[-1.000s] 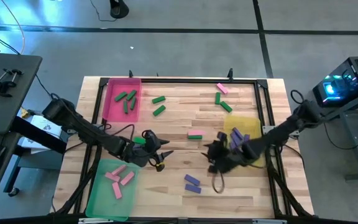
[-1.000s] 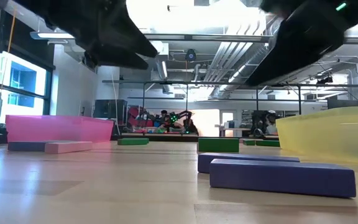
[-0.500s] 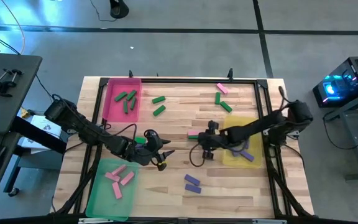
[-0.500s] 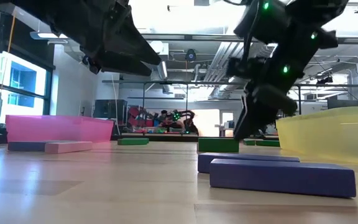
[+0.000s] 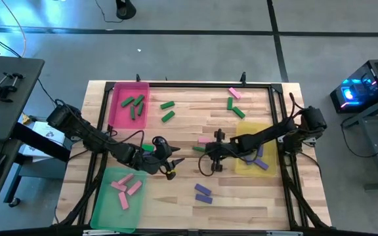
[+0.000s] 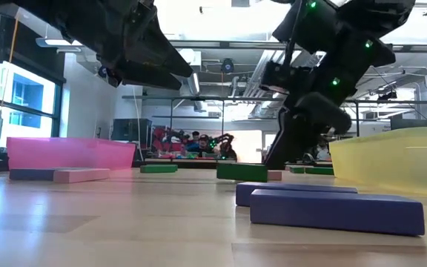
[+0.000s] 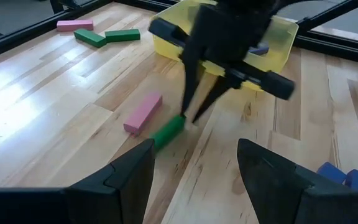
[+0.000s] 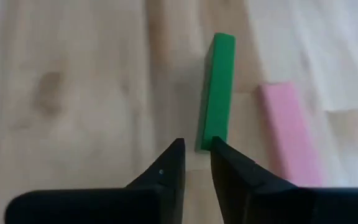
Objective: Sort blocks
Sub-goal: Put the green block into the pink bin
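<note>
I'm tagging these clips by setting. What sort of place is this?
Probably a robotics lab or workshop: a framed wooden table stands on a bare concrete floor, the low view shows exposed ceiling ducts with people at benches behind, and a lit computer tower sits beside the rig.

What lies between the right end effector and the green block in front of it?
Nothing: in the right wrist view the right end effector is at the green block's near end.

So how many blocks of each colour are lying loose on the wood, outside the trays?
Green blocks: 6
Pink blocks: 3
Purple blocks: 3
Total: 12, as far as the high and low views show
</note>
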`<state>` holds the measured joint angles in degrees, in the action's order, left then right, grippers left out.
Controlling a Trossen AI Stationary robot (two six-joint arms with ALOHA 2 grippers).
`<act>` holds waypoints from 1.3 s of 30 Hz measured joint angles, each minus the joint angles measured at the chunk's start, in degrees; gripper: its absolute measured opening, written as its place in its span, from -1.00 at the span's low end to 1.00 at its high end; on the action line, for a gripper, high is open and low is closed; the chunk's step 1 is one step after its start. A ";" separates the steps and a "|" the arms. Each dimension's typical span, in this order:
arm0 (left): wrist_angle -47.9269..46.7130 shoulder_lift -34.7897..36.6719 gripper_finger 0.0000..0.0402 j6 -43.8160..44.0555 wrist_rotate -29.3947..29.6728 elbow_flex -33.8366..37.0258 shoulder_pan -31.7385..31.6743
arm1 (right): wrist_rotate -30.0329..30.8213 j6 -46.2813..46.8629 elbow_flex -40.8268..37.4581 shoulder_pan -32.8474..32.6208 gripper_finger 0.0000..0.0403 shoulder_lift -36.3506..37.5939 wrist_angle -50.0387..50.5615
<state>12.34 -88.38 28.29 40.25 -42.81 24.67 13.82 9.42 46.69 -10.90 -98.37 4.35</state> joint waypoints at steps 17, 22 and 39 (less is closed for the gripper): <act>0.94 -0.01 0.09 -0.95 -0.06 -0.02 0.00 | -0.80 -0.94 2.04 -5.02 -0.48 0.26 -5.33; 1.02 0.00 0.09 -1.13 -0.04 0.00 0.02 | -3.02 -5.84 2.09 -5.00 -0.12 -3.07 -17.26; 1.18 0.00 0.09 -0.92 -0.02 -0.02 0.06 | 17.14 16.95 24.61 -8.06 0.16 -21.59 0.18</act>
<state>13.52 -88.38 27.38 40.23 -42.83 24.73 30.96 26.37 71.29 -18.96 -119.96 4.53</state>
